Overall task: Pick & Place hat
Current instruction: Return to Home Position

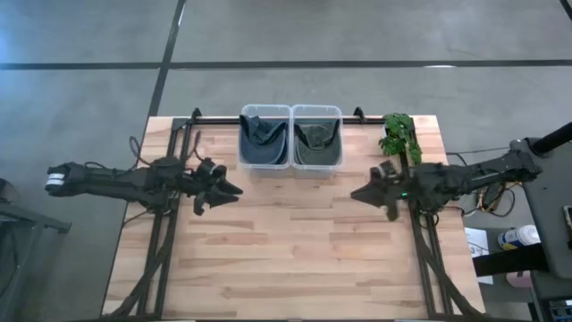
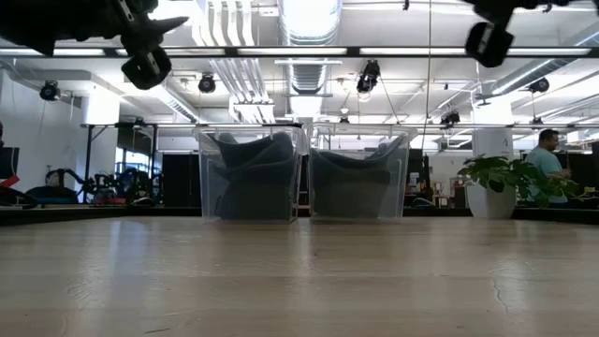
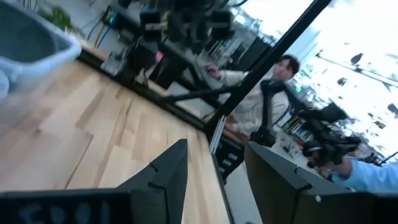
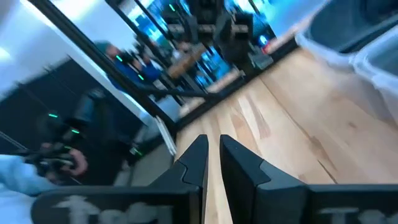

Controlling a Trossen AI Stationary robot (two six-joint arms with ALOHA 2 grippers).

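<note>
Now, table: pale wooden plank tabletop (image 1: 295, 259), both arms raised above it.
Bins: clear plastic left bin (image 2: 206, 140), dark blue fabric cap (image 1: 263, 139) inside; clear plastic right bin (image 2: 401, 150) touching it, darker cap (image 1: 316, 141) inside.
Left gripper (image 1: 228, 190): partly open, empty; caps lie farther back, inward.
Right gripper (image 1: 359, 194): nearly closed, empty, mirrored opposite.

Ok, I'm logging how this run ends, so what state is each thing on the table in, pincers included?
Left bin: upright, touching or nearly touching the right bin.
Left cap: inside the left bin.
Right bin: upright.
Right cap: inside the right bin.
Plant: upright, right of the bins.
Left pincer: open, empty, above the table.
Right pincer: shut, empty, above the table.
</note>
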